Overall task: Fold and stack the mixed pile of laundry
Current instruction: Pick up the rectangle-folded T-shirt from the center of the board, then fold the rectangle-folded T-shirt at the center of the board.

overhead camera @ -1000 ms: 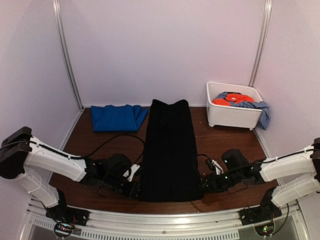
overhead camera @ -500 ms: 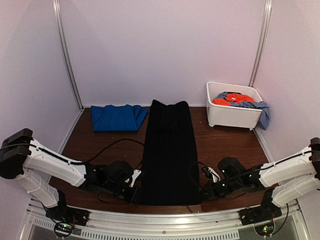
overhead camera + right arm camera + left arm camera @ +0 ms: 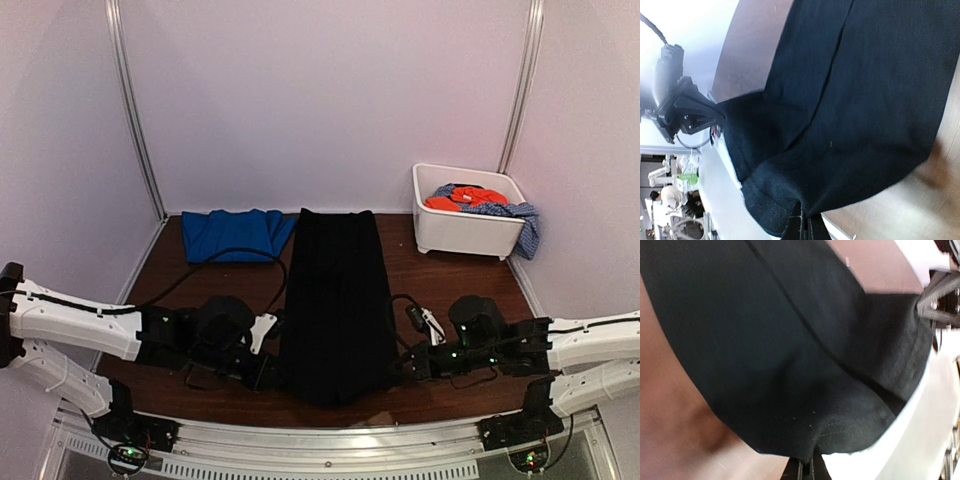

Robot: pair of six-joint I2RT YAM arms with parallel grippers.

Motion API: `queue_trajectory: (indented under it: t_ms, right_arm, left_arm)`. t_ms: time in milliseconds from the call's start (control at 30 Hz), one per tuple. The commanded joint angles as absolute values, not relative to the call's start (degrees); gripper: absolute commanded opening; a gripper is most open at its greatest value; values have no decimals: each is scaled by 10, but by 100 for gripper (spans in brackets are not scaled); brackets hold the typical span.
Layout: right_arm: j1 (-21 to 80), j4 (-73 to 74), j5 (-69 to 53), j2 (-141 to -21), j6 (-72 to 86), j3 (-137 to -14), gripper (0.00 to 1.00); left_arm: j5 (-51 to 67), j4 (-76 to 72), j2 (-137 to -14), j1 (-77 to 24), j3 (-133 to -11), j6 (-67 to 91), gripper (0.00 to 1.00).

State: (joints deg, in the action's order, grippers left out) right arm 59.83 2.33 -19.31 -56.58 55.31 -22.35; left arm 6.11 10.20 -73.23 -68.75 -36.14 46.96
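The long black garment (image 3: 335, 300) lay in the middle of the brown desk (image 3: 450, 290). Its long side ran from 12 o'clock down to 6 o'clock. Its far end was close to the back wall and its near end was by the arms. The left pincer (image 3: 272, 372) was squeezed tight on the near corner at about 7 o'clock. The right pincer (image 3: 402, 372) was squeezed tight on the other near corner at about 5 o'clock. The stitched hem between them bent in a curve. The bright blue garment (image 3: 235, 235) lay at 11 o'clock, just beside the black one. The white tub (image 3: 465, 235) sat at 2 o'clock. In it were the orange-red garment (image 3: 465, 198) and the speckled garment (image 3: 520, 220), which hung over the tub's right rim.
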Motion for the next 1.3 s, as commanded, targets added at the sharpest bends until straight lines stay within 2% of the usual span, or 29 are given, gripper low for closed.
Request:
queue_trajectory:
  t_ms: [0,300,767,1067,1267]
  right_arm:
    - [535,52,-177,-608,466,-275,0]
    - [367,5,-233,-748,343,-378,0]
    - [266,-65,-306,-1026,271,-583,0]
    - [227,-88,-310,-1094,264,-600,0]
    - [223,-105,-337,-1068,265,-597,0]
  left_arm:
    - [55,96,-767,-633,-425,391,0]
    - [62,82,-887,-505,-549,290,0]
    - [83,52,-1074,-398,-712,230,0]
    - [118,29,-1138,-355,-731,230,0]
    - [150,3,-1130,-356,-725,224,0]
